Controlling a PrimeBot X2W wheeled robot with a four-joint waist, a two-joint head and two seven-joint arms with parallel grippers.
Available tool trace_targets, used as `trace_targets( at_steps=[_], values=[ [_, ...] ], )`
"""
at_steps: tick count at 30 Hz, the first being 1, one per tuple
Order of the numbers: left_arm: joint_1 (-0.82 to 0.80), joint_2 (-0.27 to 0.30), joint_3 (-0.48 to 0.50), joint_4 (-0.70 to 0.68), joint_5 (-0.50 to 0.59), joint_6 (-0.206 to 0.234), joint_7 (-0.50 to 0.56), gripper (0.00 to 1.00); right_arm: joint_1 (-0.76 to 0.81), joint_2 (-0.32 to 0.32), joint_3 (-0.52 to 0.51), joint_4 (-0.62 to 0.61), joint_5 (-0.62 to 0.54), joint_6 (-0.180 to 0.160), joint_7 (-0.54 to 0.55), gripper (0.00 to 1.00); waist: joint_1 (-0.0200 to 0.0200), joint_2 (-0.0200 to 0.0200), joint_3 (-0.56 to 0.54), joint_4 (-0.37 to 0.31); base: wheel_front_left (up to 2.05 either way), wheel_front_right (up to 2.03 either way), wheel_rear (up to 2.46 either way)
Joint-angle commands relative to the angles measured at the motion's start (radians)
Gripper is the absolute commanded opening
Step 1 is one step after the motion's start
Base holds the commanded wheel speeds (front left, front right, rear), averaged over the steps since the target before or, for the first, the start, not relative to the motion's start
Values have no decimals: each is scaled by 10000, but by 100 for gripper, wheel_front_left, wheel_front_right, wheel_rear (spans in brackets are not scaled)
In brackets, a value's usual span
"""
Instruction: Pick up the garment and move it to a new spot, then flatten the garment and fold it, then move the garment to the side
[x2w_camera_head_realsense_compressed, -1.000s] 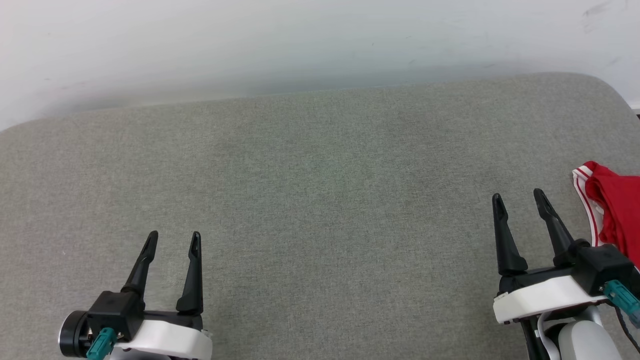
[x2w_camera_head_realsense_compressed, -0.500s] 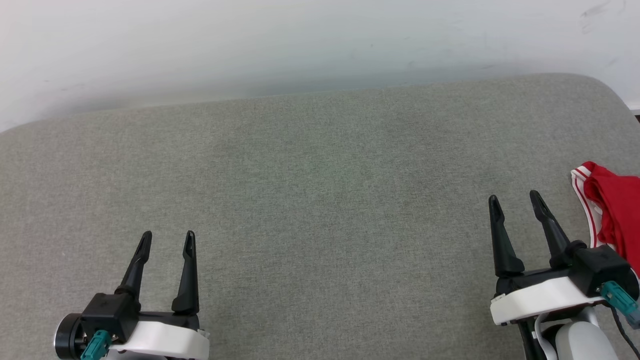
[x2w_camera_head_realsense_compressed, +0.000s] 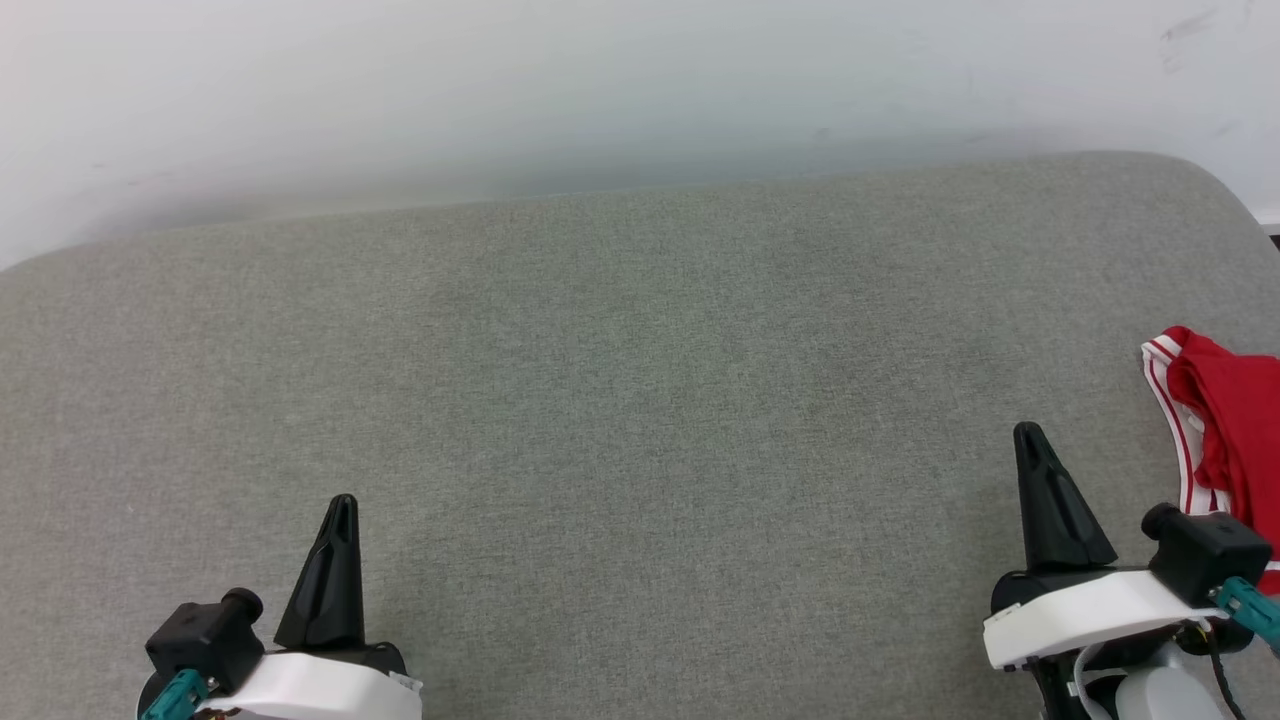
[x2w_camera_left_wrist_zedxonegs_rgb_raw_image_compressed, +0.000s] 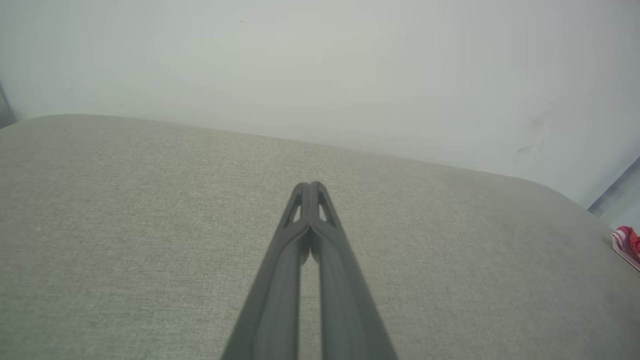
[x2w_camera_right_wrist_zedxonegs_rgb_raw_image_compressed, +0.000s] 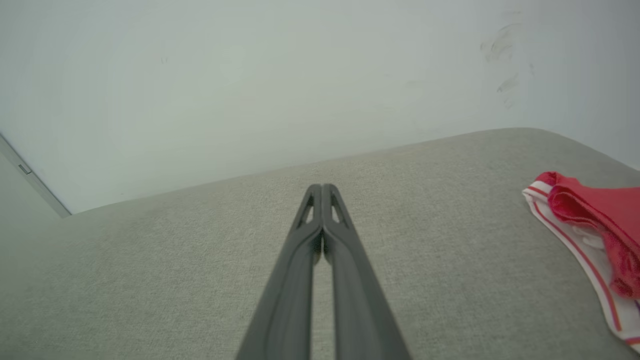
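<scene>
So the left gripper (x2w_camera_head_realsense_compressed: 341, 503) at 7 o'clock is pinched together, holding nothing. The right gripper (x2w_camera_head_realsense_compressed: 1029, 432) at 5 is the same. The garment (x2w_camera_head_realsense_compressed: 1235, 420) sits bunched at 3 o'clock on the grey pad (x2w_camera_head_realsense_compressed: 640, 400), half cut off, so it's maybe awaiting pickup or already set aside. No lettering readable.

The head view looks down from above onto the grey bench (x2w_camera_head_realsense_compressed: 640, 400), wall (x2w_camera_head_realsense_compressed: 600, 80) along the frame's top. Low wrist views sight along the left end effector (x2w_camera_left_wrist_zedxonegs_rgb_raw_image_compressed: 311, 187) and right end effector (x2w_camera_right_wrist_zedxonegs_rgb_raw_image_compressed: 322, 189) toward that wall. All three catch the garment (x2w_camera_right_wrist_zedxonegs_rgb_raw_image_compressed: 595, 210) at right.
</scene>
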Motion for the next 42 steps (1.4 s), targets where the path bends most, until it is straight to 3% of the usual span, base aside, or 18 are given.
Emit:
trace_targets(
  at_steps=[1,18,42],
  values=[
    [-216,90,-16,-86,-445,16,57,0,-119,-78,-23,-128,459,0,58,0,0,0,-9,6,0,0,0],
    [-587,216,-79,456,-3719,-6,716,0,-144,-200,-114,39,3761,-1,717,0,0,0,-145,81,0,0,0],
    [-923,275,-49,906,-7103,-13,1489,0,-155,-258,-296,203,7175,-2,1489,0,0,0,-324,181,0,0,0]
  ],
)
